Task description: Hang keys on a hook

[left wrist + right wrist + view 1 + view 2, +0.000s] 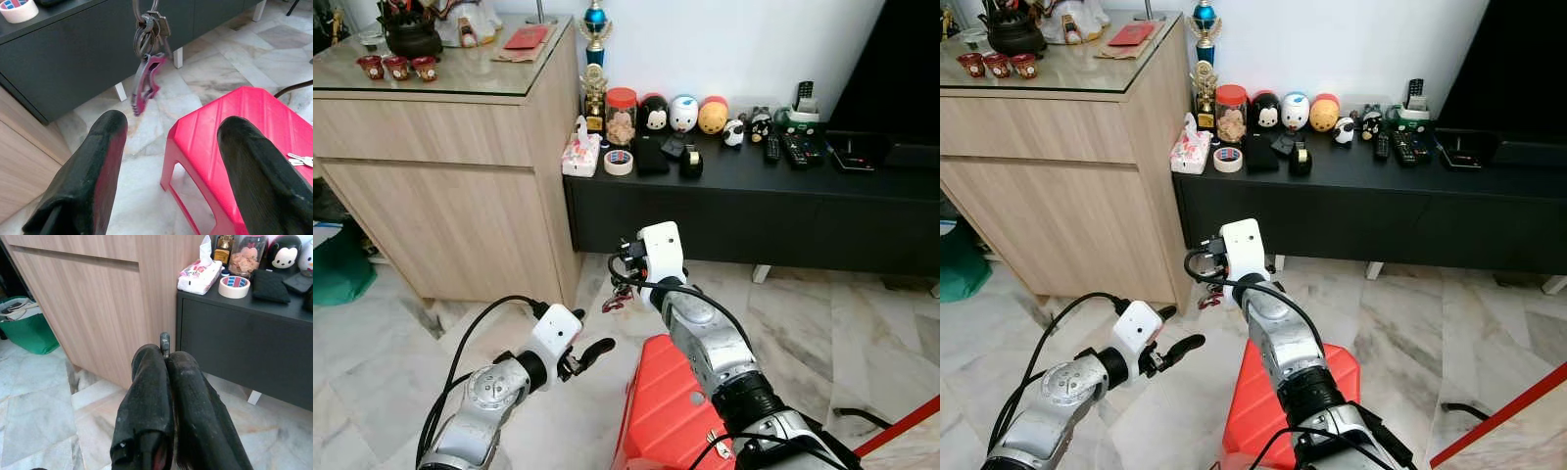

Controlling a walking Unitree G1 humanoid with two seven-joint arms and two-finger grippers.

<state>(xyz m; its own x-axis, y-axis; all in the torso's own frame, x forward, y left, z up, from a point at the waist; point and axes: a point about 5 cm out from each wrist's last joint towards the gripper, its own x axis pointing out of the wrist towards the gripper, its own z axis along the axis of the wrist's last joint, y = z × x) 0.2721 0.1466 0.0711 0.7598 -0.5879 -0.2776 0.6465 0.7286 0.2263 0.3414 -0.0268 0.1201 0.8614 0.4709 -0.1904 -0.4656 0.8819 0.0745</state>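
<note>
A bunch of keys (617, 298) with a magenta carabiner (145, 84) hangs from my right gripper (626, 278), above the floor in front of the black TV console. That gripper's fingers (149, 377) are shut on the key ring, whose metal tip (165, 339) sticks out between them. My left gripper (591, 354) is open, lower and to the left of the keys, with its two black fingers (105, 147) pointing at them from a short distance and touching nothing.
A red plastic stool (666, 401) stands under my right arm, and a small bunch of keys lies on it. The wooden cabinet (460, 186) is at left. The low black console (754, 206) carries a tape roll (619, 162), a tissue pack, figurines and remotes.
</note>
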